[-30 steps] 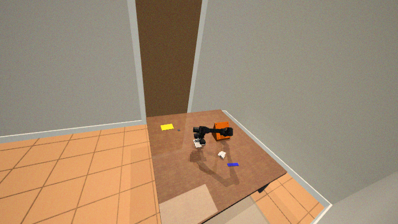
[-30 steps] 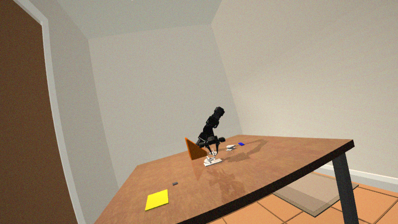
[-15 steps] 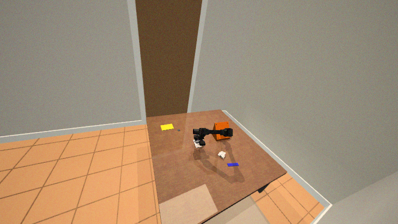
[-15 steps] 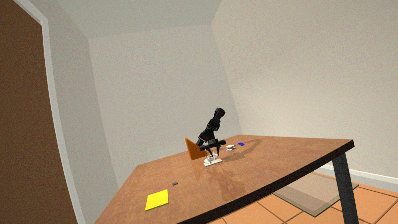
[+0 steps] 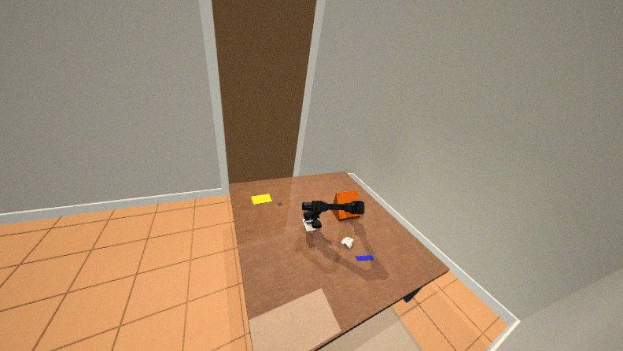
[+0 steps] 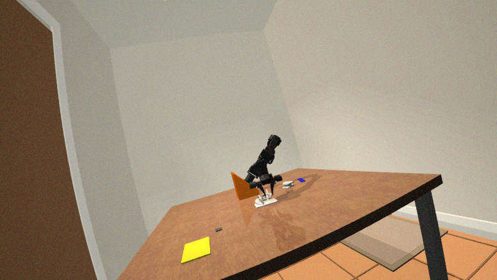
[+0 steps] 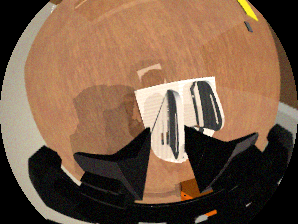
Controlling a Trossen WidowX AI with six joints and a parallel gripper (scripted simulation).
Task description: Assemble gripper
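My gripper (image 6: 268, 195) (image 7: 165, 128) is shut on a white jaw (image 7: 173, 112), which stands on edge between the fingertips over the gripper base. The white gripper base (image 6: 268, 203) (image 7: 143, 97) lies flat on the table below. Another jaw (image 7: 206, 106) is at the base's right side in the wrist view. The fingers hide the near part of the base, and contact between the held jaw and its pin cannot be told. A small white part (image 5: 347, 242) (image 6: 287, 184), seemingly the housing plate, lies apart from the base.
An orange block (image 5: 347, 205) (image 6: 244, 189) with a sloping side stands close beside the arm. A blue strip (image 5: 364, 257) (image 6: 300, 179) lies beyond the separate white part. A yellow sheet (image 5: 261, 199) (image 6: 196, 249) and a small dark piece (image 5: 279, 204) (image 6: 218, 229) lie on the base's other side.
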